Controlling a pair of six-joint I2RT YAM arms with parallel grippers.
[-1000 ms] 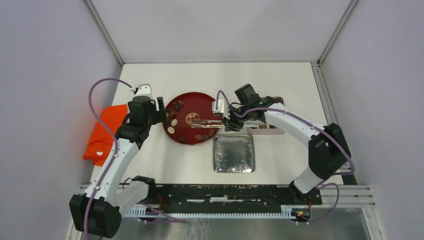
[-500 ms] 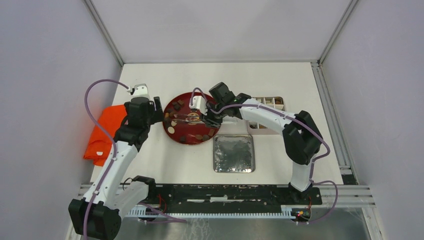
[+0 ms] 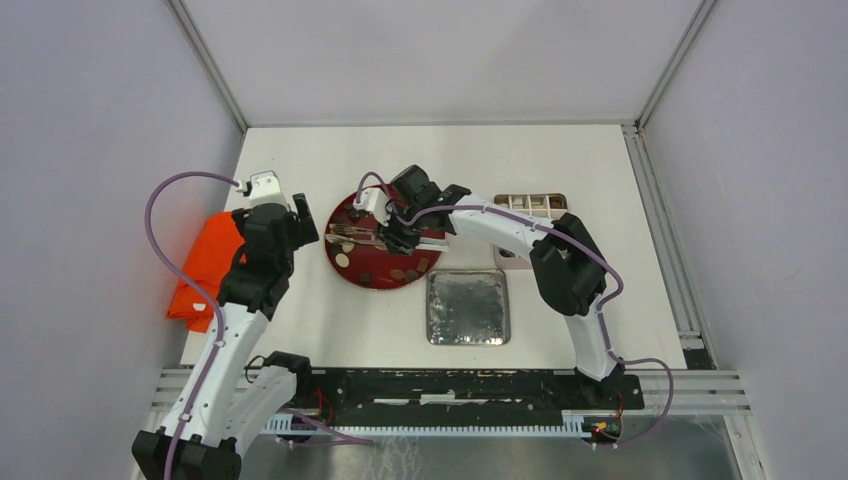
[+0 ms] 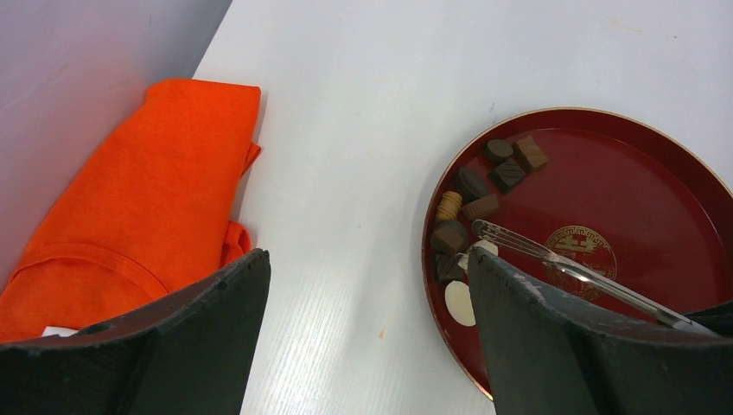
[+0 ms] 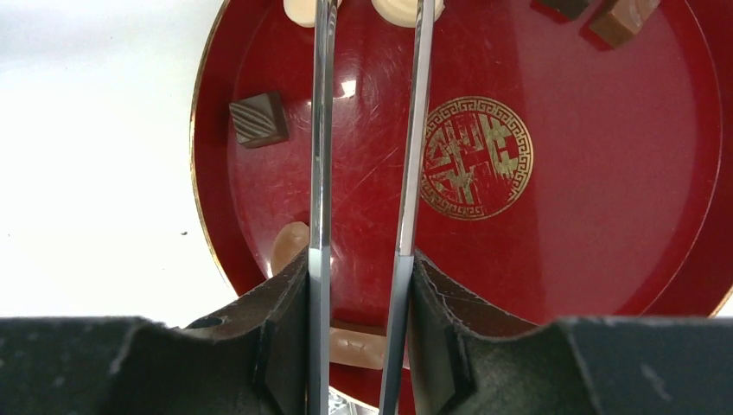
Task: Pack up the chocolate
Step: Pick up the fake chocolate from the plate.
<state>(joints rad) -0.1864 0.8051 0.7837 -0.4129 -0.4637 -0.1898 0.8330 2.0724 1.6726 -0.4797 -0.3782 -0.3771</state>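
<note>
Several chocolate pieces [image 3: 343,260], dark, light brown and cream, lie on the round dark-red plate [image 3: 372,266]. My right gripper [image 3: 398,238] is shut on metal tongs [image 3: 352,236] that reach left over the plate. In the right wrist view the gripper [image 5: 359,259] holds the tongs [image 5: 321,130] with their arms apart and nothing between them, above the plate [image 5: 588,216]; a striped dark square [image 5: 258,119] lies to the left. My left gripper [image 4: 367,259] is open and empty over the table just left of the plate [image 4: 640,190], near a chocolate cluster [image 4: 471,186].
An orange cloth [image 3: 205,265] lies at the left wall. A silver square tray [image 3: 468,307] sits in front of the plate. The pale grid box [image 3: 535,205] holding a few pieces stands to the right, partly behind my right arm.
My right arm has swung left, carrying the tongs' tips from the plate's middle to its left part. My left gripper has drawn back left, off the plate's edge.
</note>
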